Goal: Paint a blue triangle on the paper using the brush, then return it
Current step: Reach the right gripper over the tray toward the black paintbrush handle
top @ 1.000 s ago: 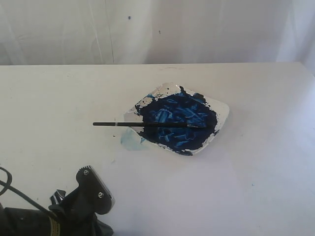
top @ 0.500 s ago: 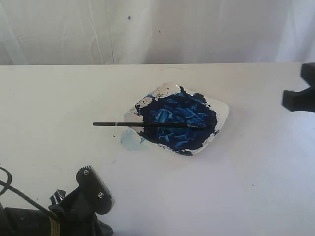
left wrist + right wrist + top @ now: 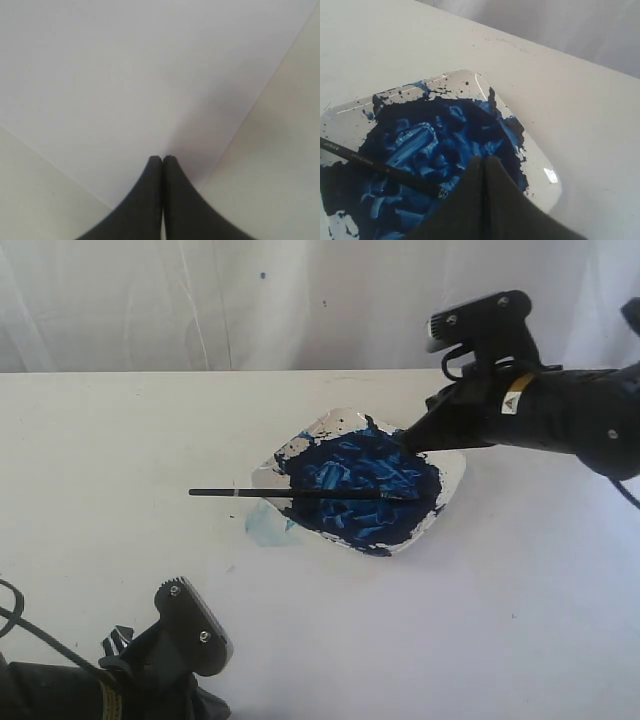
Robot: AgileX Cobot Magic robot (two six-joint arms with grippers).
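Observation:
The brush lies flat across the white dish of dark-blue paint, its black handle sticking out left over the table and its tip end in the paint. My right gripper hovers shut and empty over the dish's far side, well above the paint. In the right wrist view the brush handle runs across the paint close to the shut right gripper. My left gripper is shut and empty over the plain white paper. No blue triangle shows on the paper.
A pale blue smear marks the table by the dish's near-left edge. The left arm sits low at the front left. A white curtain hangs behind the table.
My right arm has swept in from the right edge and now reaches over the dish. The brush, the dish and the left arm have not moved.

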